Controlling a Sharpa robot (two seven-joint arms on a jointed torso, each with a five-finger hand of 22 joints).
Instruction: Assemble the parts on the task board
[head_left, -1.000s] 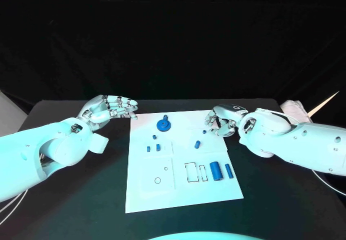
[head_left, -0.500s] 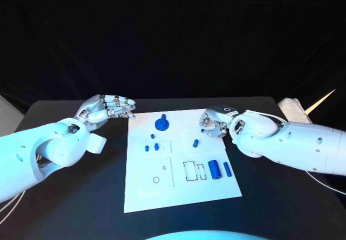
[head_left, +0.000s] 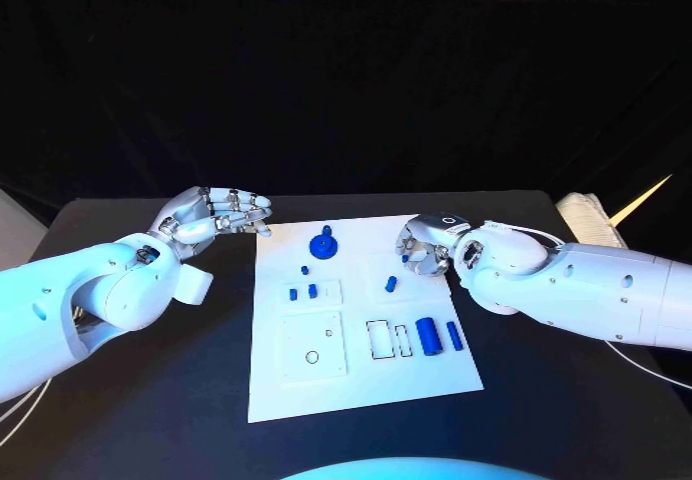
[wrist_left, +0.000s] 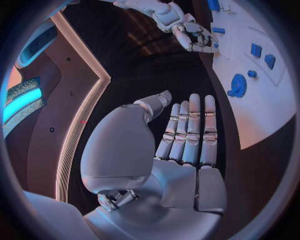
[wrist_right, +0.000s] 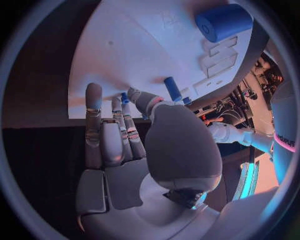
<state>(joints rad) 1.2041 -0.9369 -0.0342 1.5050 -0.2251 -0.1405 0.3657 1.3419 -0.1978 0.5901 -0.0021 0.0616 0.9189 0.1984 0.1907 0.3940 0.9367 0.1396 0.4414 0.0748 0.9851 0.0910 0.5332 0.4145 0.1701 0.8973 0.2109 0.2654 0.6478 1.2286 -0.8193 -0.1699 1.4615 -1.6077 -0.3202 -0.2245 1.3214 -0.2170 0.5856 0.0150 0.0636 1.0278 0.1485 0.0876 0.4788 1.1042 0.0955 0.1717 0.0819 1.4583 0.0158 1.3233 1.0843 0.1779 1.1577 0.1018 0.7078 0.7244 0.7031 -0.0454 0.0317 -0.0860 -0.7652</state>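
Several small blue parts lie on the white task board (head_left: 361, 385), which sits flat in the middle of the black worktop (head_left: 144, 400). At the far end is a round blue disc with a knob (head_left: 325, 245). Below it are a tiny peg (head_left: 306, 269), a pair of short pegs (head_left: 303, 293), and one slanted peg (head_left: 391, 285) near the right edge. Toward the near end stand a thick blue cylinder (head_left: 427, 331) and a slimmer bar (head_left: 454, 335), just beside outlined recesses.

Handling judgement: parts look like rigid moulded plastic, light, smooth, liable to roll or skid if nudged. Best taken by a fingertip pinch across the short sides; the disc by its knob.

Right robot hand (head_left: 428, 246) hovers over the board's far right corner, fingers curled down near the slanted peg. The right wrist view shows its fingertips (wrist_right: 128, 97) close to a small blue piece; whether anything is pinched I cannot tell. Left robot hand (head_left: 216, 215) hangs off the board's far left corner, fingers loosely bent, grasping nothing.
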